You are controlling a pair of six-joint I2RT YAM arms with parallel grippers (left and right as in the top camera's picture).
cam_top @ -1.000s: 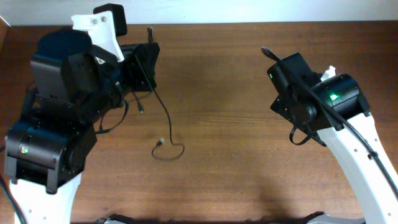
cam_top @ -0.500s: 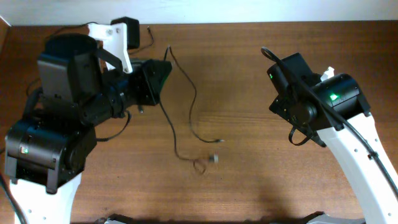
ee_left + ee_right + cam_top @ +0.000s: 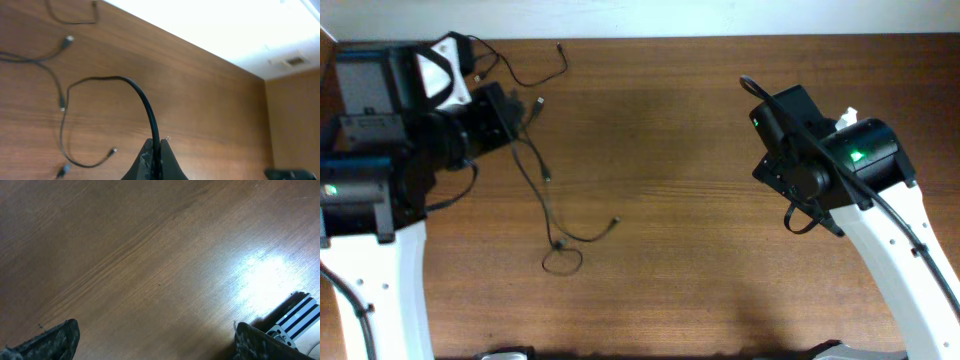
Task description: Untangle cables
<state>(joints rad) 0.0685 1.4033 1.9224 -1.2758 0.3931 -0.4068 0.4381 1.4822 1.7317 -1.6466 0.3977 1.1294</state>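
overhead: left claw (image 3: 510,122) is at the far-left corner of the wood surface (image 3: 700,260). the cables (image 3: 556,243) all lie on its side, well apart from the right arm (image 3: 840,170), so the left arm is nearer. long strand runs from the claw toward the near edge and ends in a small loop (image 3: 561,262) and a free plug (image 3: 614,222). count looks like three strands crossing loosely near the claw, no tight knot. far-edge cord (image 3: 560,48) curls apart from the rest.

left wrist: claw clamped on one black held cord (image 3: 145,102), which arcs away, then drops left. other plug ends (image 3: 67,39) lie far left.

right wrist: right claw (image 3: 155,340) fingers apart, nothing between, bare wood only. likely next: carry the held cord left and lower it.
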